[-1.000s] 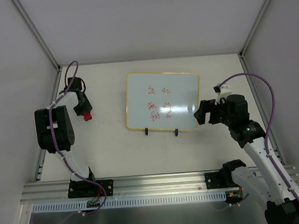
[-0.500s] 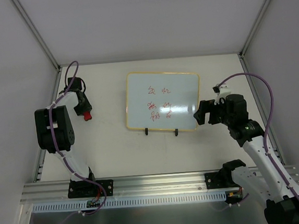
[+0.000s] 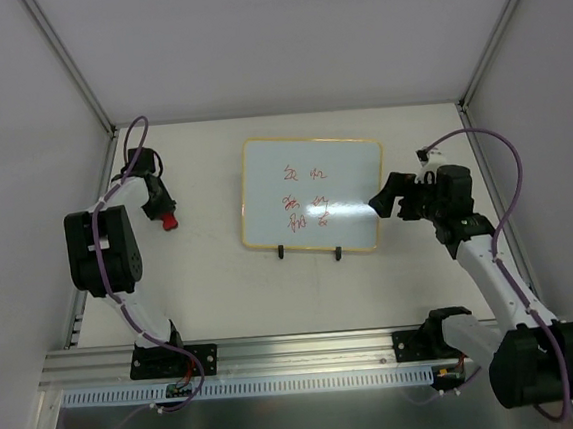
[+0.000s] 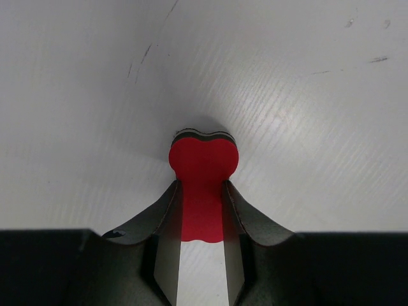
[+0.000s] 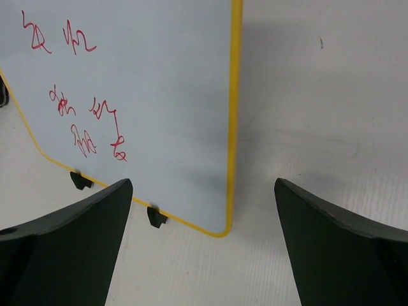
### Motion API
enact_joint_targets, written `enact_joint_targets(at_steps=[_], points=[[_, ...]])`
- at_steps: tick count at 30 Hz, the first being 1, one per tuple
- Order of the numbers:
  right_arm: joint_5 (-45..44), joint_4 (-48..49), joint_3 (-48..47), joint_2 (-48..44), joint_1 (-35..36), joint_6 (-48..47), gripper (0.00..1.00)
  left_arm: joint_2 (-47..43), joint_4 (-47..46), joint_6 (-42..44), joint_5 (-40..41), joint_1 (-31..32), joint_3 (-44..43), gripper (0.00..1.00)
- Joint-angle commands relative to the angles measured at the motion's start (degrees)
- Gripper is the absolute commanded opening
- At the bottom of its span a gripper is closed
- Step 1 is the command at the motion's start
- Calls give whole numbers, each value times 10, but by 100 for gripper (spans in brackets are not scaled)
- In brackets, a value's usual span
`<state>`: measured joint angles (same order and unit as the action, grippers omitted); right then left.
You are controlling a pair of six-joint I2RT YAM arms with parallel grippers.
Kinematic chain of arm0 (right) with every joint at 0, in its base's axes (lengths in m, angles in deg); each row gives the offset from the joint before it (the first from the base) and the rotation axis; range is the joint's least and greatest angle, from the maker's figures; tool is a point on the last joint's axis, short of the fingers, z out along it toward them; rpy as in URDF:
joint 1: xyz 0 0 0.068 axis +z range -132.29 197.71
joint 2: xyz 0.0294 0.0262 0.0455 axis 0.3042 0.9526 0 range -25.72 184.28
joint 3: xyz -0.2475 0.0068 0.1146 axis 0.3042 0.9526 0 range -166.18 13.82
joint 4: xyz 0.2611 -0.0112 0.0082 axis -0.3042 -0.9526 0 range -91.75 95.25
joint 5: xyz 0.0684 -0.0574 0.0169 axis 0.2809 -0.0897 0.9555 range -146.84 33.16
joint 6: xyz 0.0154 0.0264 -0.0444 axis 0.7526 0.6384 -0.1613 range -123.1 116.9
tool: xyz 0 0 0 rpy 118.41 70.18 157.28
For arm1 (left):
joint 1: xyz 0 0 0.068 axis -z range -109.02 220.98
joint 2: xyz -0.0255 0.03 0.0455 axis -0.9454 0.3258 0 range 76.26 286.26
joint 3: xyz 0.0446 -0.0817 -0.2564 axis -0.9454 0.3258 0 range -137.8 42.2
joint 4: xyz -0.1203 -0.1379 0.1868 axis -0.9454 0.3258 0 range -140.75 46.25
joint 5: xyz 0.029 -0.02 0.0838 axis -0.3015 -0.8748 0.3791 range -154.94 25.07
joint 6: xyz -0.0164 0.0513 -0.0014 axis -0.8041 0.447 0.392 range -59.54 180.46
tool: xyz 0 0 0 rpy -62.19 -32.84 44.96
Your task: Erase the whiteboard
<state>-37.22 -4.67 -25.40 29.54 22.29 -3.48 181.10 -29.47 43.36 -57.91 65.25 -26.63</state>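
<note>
We see the left gripper (image 3: 166, 216) at the far left of the table (image 3: 223, 290), well apart from the whiteboard (image 3: 312, 194). Its two fingers (image 4: 167, 217) are drawn in tight on a small red eraser block (image 4: 203, 164), one on each narrow side. The block's rounded end pokes out past the fingertips. In the left wrist view a thin dark and pale layer shows along that far end, and a soft shadow lies on the table just beyond it. We cannot tell whether the block touches the table or hangs just above it.

The right gripper (image 3: 381, 202) sits at the whiteboard's right edge, near its lower right corner. Its fingers (image 5: 70, 236) are spread wide and hold nothing. In the right wrist view the board's yellow frame (image 5: 234, 115) runs down between them, with the white surface on one side and bare table on the other. We cannot tell from either view whether a fingertip touches the board.

The whiteboard stands propped up in the middle of the table, toward the far side. Red scribbles (image 5: 86, 118) cover the middle of its surface in three rows. Two small black feet (image 3: 310, 252) sit under its lower edge.
</note>
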Motion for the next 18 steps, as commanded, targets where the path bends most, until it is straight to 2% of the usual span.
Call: enact_joint_targets(at_steps=[1,7,11,12,18], points=[[49,110,8,39,-4,23,99,-61,-2,-14,-27,-2,8,0],[52,146,-1,115,-4,28,98,-121,-3,-15,-61,22,16,0],[59,158,4,137,-12,15,97,-156,-3,-10,-66,62,13,0],[71,163,4,143,-17,10,97,-163,-3,-7,-64,94,13,0],[105,171,-4,178,-22,-14,90,-202,-3,-7,-41,193,-14,0]])
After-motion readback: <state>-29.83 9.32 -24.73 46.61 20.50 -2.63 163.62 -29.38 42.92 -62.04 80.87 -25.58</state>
